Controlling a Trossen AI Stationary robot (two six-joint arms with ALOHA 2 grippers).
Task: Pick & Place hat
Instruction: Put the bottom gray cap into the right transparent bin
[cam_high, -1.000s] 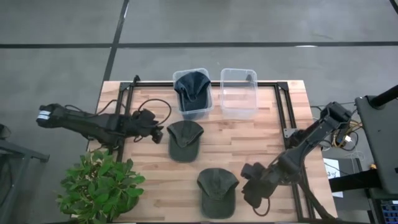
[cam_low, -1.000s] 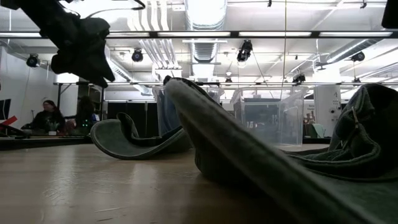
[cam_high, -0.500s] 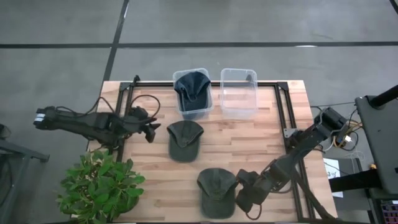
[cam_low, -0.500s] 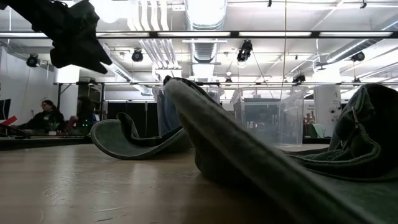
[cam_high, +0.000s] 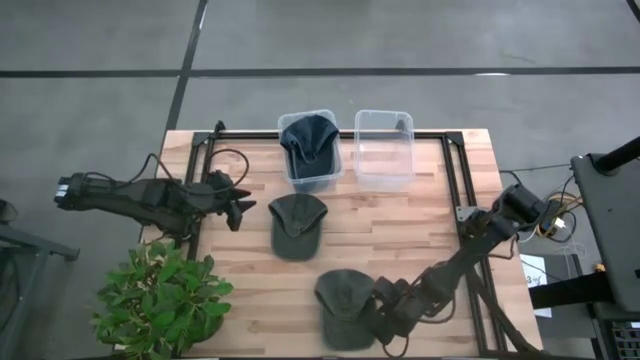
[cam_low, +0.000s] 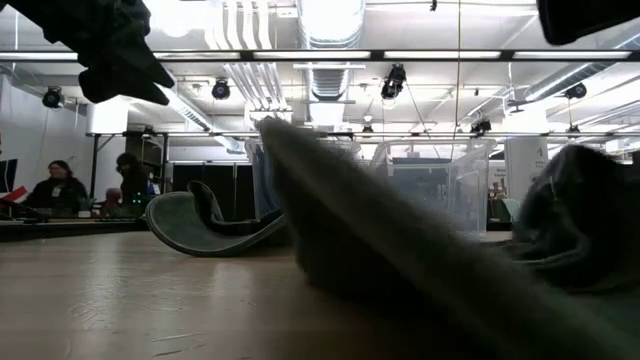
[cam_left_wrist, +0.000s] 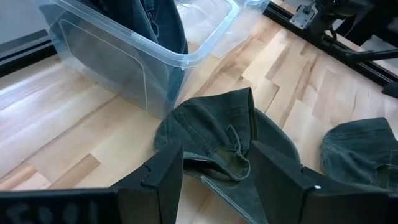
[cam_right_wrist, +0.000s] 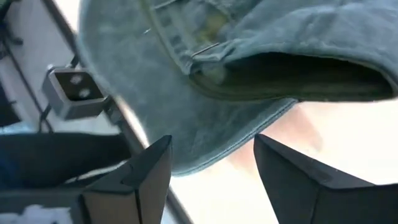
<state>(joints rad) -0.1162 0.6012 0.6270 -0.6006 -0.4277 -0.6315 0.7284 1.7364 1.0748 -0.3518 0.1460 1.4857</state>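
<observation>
A green cap (cam_high: 296, 226) lies upside down at the table's middle. A second green cap (cam_high: 343, 303) lies near the front edge and fills the low view (cam_low: 400, 260). A dark blue cap (cam_high: 309, 141) sits in the left clear bin (cam_high: 296, 178). My left gripper (cam_high: 241, 207) is open and empty, hovering left of the middle cap (cam_left_wrist: 217, 124). My right gripper (cam_high: 373, 318) is open and low at the near cap's right side. In the right wrist view the cap's edge (cam_right_wrist: 249, 134) reaches in between its fingers. My right gripper comes steeply down from the table's right, its open fingers (cam_right_wrist: 143, 180) standing on either side of the near cap's right edge (cam_right_wrist: 205, 155). I cannot tell whether they touch it. The cap lies on the table.
An empty clear bin (cam_high: 383, 150) stands right of the filled one at the far side. A potted plant (cam_high: 160, 300) stands at the near left corner. A black frame rail (cam_high: 470, 190) runs along the table's sides. Bare wood lies between the two green caps.
My right gripper has gone toward the table's left edge, up to the near cap's right side, opening wider. My left gripper has drawn back a little toward the table's left edge, away from the middle cap. The near cap has stirred slightly.
</observation>
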